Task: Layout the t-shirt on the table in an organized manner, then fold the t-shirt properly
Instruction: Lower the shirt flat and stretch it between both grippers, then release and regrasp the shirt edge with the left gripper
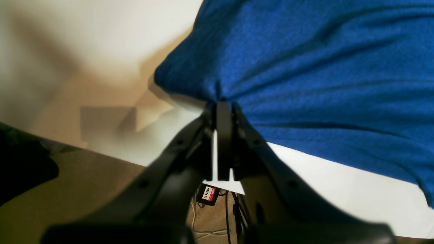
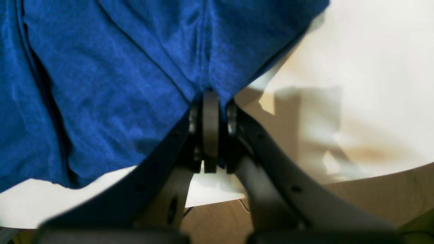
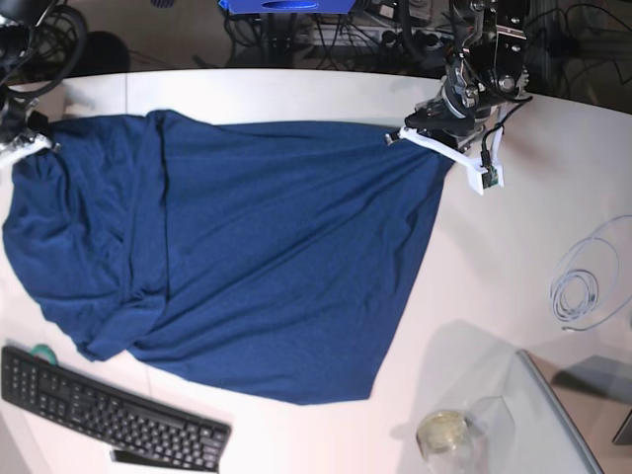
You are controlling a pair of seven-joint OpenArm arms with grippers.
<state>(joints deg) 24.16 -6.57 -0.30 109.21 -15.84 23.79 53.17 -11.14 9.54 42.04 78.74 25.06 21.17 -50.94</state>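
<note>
Your left gripper (image 1: 222,103) and right gripper (image 2: 212,96) each clench an edge of the t-shirt (image 3: 247,257), which lies spread between them on the table (image 3: 513,257).

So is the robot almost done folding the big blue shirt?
Not yet. The dark navy-blue soft fabric t-shirt is already mostly opened out on the large white smooth table, though its sleeve side is bunched. Right now the left gripper and right gripper each pinch a far corner with shut jaws, stretching it between them. Smoothing and all the folding are left.
</note>
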